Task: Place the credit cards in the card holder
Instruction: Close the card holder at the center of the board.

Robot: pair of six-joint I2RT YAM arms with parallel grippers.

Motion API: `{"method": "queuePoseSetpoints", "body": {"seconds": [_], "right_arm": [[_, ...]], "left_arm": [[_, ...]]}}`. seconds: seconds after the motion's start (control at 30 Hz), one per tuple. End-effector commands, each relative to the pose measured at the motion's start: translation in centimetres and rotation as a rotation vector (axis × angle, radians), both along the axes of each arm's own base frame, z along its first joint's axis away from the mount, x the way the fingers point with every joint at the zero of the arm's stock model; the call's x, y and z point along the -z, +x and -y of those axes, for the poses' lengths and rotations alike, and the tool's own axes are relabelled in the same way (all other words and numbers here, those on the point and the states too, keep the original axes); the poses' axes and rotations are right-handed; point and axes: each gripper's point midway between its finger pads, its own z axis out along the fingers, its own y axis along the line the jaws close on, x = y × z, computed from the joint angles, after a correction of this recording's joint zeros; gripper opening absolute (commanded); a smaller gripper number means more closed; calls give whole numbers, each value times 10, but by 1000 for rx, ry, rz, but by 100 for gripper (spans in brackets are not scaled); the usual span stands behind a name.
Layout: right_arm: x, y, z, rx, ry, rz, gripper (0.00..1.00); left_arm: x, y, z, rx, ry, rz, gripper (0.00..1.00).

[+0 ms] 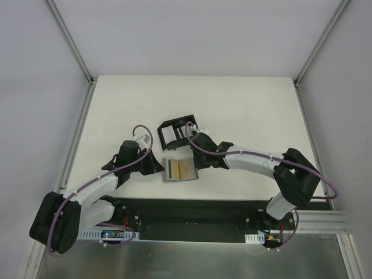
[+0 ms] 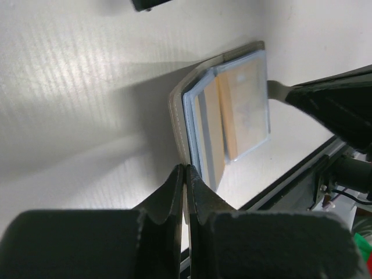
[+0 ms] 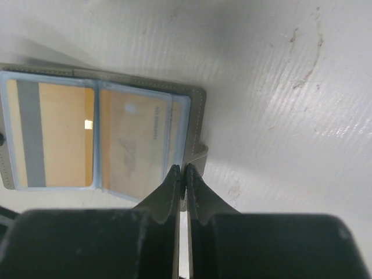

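I think I am at the step of holding the small flat grey folding card holder (image 2: 176,110) open and flat, ready for the next card. Two thin gold-yellow plastic cards (image 3: 58,136) sit in its pale blue see-through pockets. Some whitish cards (image 1: 168,135) stand in the black plastic tray with dividers (image 1: 174,125), so I think the job is not done.

My left gripper (image 2: 185,170) is closed tight. It pinches the left edge of the card holder. Seen from above, the card holder lies at 3 o'clock from this gripper, touching it.

The card holder rests on the white table (image 1: 244,116), just in front of my two bases. The black tray is close by, at 12 o'clock from it.

My right gripper (image 3: 185,171) is closed too. It looks like it pinches the little grey tab (image 3: 201,152) on the right edge. The card holder lies at about 9 o'clock from it.

Next, I think my right gripper must let go, go up to the tray and pick one pale card. My left gripper should open and let go of the card holder.
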Motion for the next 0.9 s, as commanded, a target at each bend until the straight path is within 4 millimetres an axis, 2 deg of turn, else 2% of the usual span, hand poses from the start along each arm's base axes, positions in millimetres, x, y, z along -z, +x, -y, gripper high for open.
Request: {"method": "queuePoseSetpoints", "body": {"seconds": [0.0,0.17,0.33,0.43,0.57,0.63,0.77,0.87], "right_arm": [[-19,-7,-17,-12,157,-8,1],[-24,-13,-31,-19,263,-24,1],[-26,-15,-40,-6,338,-30,1],[-29,-14,-43,7,379,-22,1],[-27,-13,-35,54,395,-2,1],[-28,-13,-30,76,405,13,1],[-28,-11,-18,130,422,44,1],[-32,-12,-20,123,446,50,1]], "left_arm": [[-41,6,17,80,-66,61,0],[-64,4,33,155,-129,42,0],[-72,-1,55,227,-130,26,0],[-64,-5,66,255,-102,-8,0],[-50,-10,78,277,-60,-53,1],[-45,-9,81,268,-43,-64,10],[-37,-7,85,259,-21,-89,11],[-33,-5,90,263,-21,-110,19]]}}
